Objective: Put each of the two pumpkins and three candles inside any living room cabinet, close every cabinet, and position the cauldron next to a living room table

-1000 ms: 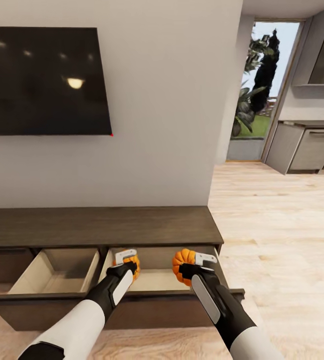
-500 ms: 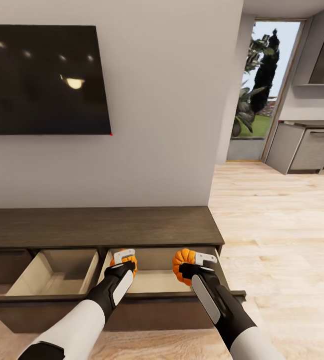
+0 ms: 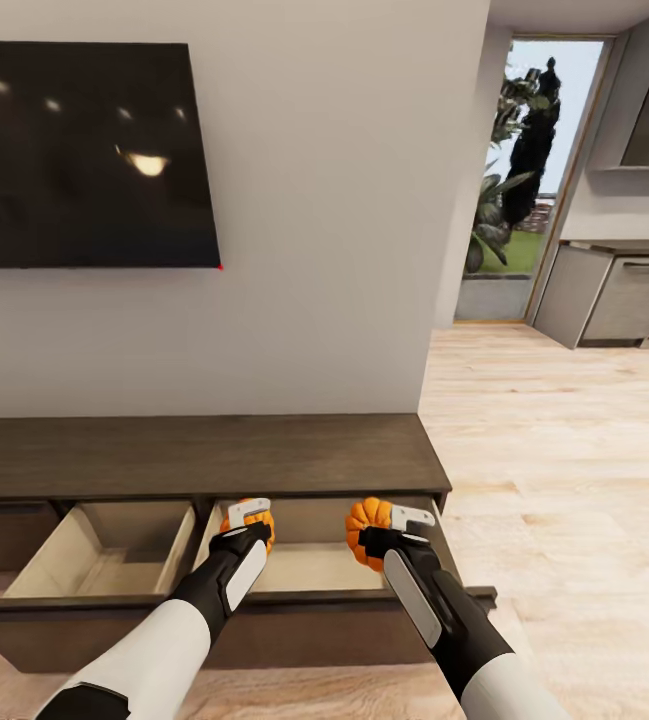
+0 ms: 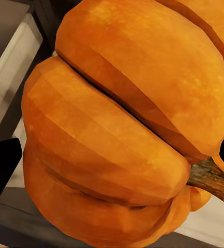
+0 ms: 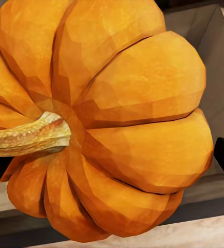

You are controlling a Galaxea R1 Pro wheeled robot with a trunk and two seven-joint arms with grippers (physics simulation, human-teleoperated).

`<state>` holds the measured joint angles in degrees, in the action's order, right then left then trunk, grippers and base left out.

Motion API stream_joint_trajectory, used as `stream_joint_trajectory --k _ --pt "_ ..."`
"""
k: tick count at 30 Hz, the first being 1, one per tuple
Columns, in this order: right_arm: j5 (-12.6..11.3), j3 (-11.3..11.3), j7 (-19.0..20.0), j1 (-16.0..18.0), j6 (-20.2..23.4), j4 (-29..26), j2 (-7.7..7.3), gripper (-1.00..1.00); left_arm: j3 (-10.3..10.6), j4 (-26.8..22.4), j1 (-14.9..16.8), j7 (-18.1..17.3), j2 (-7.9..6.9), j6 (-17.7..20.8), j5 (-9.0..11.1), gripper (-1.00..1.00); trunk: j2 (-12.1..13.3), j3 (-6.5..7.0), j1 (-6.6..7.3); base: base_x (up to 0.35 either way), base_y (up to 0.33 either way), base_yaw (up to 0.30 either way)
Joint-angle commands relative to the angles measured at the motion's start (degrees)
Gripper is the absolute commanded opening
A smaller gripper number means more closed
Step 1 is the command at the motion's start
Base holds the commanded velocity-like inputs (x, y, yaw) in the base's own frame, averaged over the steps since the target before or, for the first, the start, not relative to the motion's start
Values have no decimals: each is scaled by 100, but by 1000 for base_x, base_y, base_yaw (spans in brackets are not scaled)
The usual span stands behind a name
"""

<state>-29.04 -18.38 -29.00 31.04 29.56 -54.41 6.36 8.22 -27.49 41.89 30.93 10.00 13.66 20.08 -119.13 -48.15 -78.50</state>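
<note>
With the cabinet [image 3: 204, 455] drawer open, the left gripper [image 3: 248, 519] and right gripper [image 3: 394, 522] each clamp a pumpkin [image 3: 236, 523] [image 3: 367, 524] apparently just above its right compartment, unreleased; candles, closing and cauldron remain.

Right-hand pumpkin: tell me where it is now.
In the head view the right-hand pumpkin sits in the right gripper, over the open drawer of the cabinet.

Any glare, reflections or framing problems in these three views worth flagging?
Head view: sharp overall; ceiling lights reflect as bright spots on the black wall-mounted screen. Left wrist view: a faceted bright-orange pumpkin sits so close that it crowds the frame. Right wrist view: the other orange pumpkin does likewise, evenly lit, no glare.
</note>
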Motion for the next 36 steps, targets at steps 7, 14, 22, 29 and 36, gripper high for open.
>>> stream_joint_trajectory --k 7,14,22,29,36 --pt "-49 -16 -62 6 6 -8 -3 -100 23 -11 3 54 0 48 4 -100 -285 -132 -153 0 0 0" --pt "-49 -16 -62 6 6 -8 -3 -100 219 -11 3 45 0 49 8 -100 -566 -257 -307 0 0 0" --pt "-49 -16 -62 5 6 -8 -3 -100 301 -11 3 45 0 46 14 -100 -847 -383 -461 0 0 0" --pt "-49 -16 -63 4 6 -8 -3 -100 303 -11 3 28 0 40 14 -100 -847 -383 -461 0 0 0" --pt "-49 -12 -69 5 6 -13 -3 -100 308 -13 3 21 0 40 14 -100 -847 -383 -461 38 -39 0"
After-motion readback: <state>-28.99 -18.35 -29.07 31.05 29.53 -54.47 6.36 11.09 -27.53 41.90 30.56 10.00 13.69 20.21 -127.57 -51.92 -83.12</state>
